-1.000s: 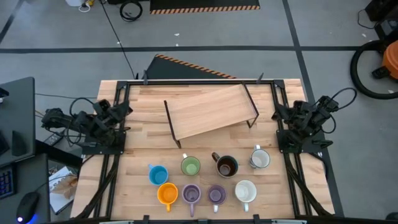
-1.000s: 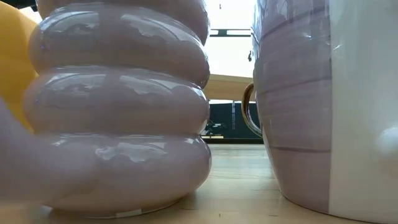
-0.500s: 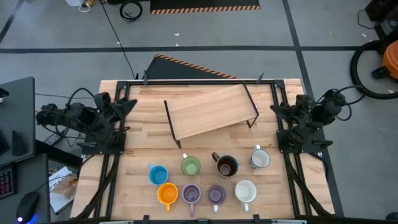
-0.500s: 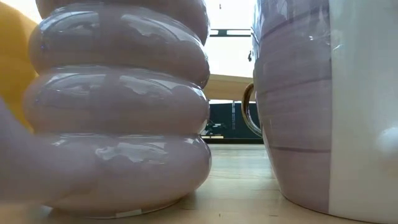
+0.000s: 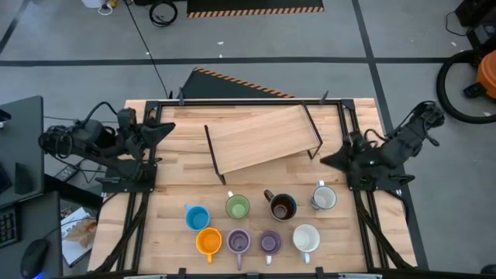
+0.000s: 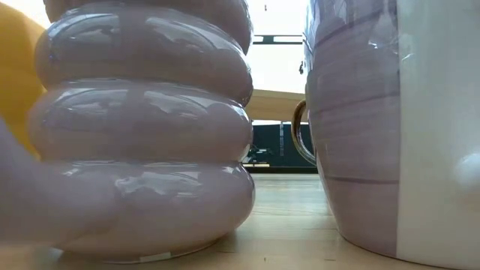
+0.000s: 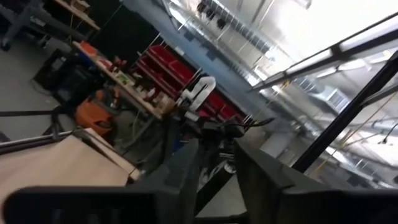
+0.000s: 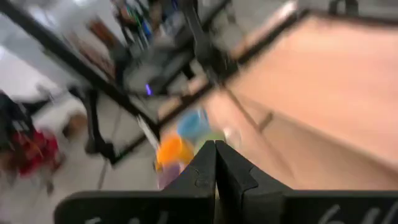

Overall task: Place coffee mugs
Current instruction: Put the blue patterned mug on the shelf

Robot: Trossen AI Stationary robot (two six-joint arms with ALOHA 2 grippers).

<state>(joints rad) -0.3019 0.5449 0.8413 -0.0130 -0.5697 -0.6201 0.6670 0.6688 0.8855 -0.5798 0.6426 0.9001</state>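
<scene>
At the surface's left edge [image 5: 178, 167], the left gripper [image 5: 164, 129] is seen with fingers parted, holding nothing. Eight coffee mugs [image 5: 238, 206] are grouped in two rows near the front. At the right edge, the right gripper [image 5: 325, 161] is closed and empty.

A workshop: red parts bins [image 7: 163, 62], cluttered workbench [image 7: 118, 79].

Grey concrete floor [image 5: 256, 39] with dark seams; striped hazard mat [image 5: 256, 10]; red shelving [image 7: 163, 62]; bright ceiling lights [image 7: 367, 38].
</scene>
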